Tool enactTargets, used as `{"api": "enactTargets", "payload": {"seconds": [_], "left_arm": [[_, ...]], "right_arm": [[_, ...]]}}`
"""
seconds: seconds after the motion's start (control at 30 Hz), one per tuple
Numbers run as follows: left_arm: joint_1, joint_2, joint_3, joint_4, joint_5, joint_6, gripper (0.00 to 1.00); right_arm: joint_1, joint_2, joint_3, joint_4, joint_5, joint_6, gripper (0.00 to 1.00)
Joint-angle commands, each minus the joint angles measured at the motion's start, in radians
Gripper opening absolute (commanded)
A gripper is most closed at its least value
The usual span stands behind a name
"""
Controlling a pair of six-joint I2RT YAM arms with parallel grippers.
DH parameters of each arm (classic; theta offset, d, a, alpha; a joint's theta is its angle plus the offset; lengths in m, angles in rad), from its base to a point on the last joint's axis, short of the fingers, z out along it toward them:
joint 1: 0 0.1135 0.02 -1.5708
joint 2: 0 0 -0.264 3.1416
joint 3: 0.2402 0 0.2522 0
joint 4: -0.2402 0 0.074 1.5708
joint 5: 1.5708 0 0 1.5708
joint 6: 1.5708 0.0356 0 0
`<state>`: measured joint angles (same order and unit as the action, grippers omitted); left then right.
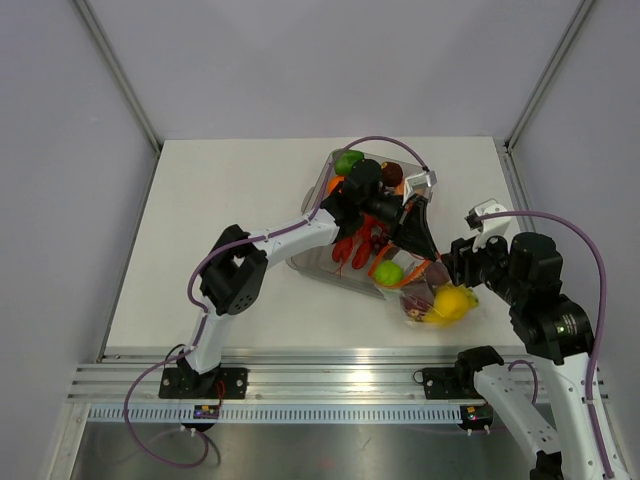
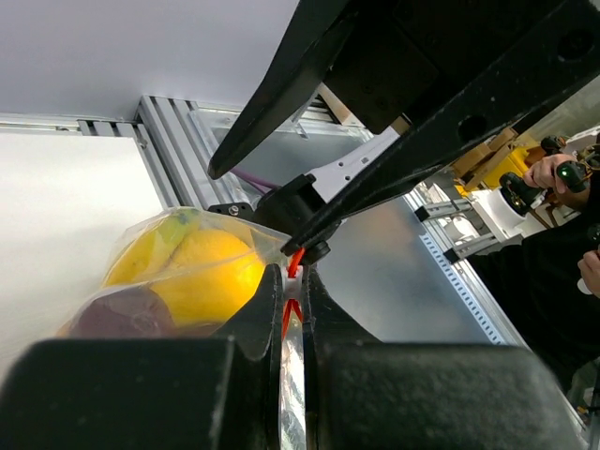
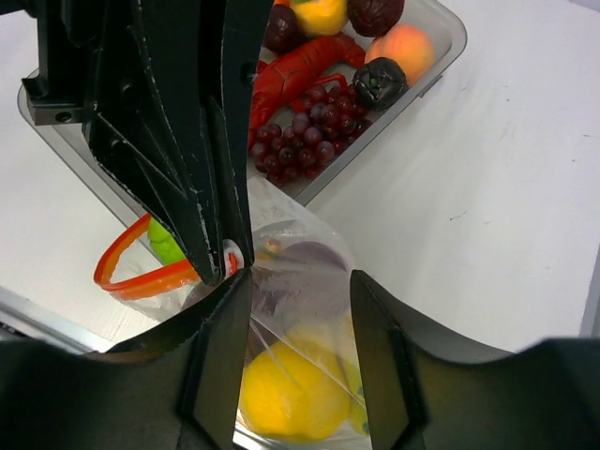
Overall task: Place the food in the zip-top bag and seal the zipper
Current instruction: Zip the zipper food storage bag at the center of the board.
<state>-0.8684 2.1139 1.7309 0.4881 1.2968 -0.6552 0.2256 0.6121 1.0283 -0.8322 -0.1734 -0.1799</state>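
A white table [image 1: 230, 250] fills the middle of a plain booth with pale grey walls [image 1: 60, 180] and metal corner posts. Along the near edge run ribbed aluminium rails [image 1: 300, 375], where two white and black robot arms are bolted.

A rigid clear tray [image 1: 322, 185] sits toward the far right of the table. It holds a green pepper [image 1: 348, 160], a red lobster [image 3: 300, 66], purple grapes [image 3: 300, 131], an orange fruit [image 3: 408, 52] and dark red fruits [image 3: 375, 14].

The clear bag [image 3: 300, 239] hangs from the left gripper just in front of the tray, near the right arm. Inside it are a yellow fruit [image 1: 452, 302] and a dark purple piece [image 1: 418, 298]. A green fruit [image 1: 388, 272] sits at its mouth. The zipper [image 3: 141, 277], an orange-red strip, curves open in a loop.

The left arm reaches across the tray. The left gripper [image 1: 427, 250] is clenched on the zipper, with the strip pinched between its tips. The right gripper [image 3: 298, 300] hangs just above the bag with its fingers spread apart, grasping nothing.

Past the rails, the left wrist view shows a shiny metal surface [image 2: 394, 272] and a person's hands [image 2: 553, 178] holding handles.
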Motion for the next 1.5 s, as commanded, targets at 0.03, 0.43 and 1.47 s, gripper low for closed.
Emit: {"api": "enactTargets", "payload": {"seconds": [0.03,0.43,1.47], "left_arm": [[0.000,-0.046,0.007,0.049,0.012,0.002,0.00],[0.002,-0.063,-0.008,0.035,0.047,0.029,0.00],[0.014,-0.120,-0.047,0.026,0.064,0.063,0.00]], "right_arm": [[0.000,-0.009,0.056,-0.053,-0.113,-0.024,0.55],[0.000,0.041,0.122,-0.142,-0.241,-0.084,0.54],[0.001,0.106,0.064,-0.076,-0.256,-0.038,0.00]]}}
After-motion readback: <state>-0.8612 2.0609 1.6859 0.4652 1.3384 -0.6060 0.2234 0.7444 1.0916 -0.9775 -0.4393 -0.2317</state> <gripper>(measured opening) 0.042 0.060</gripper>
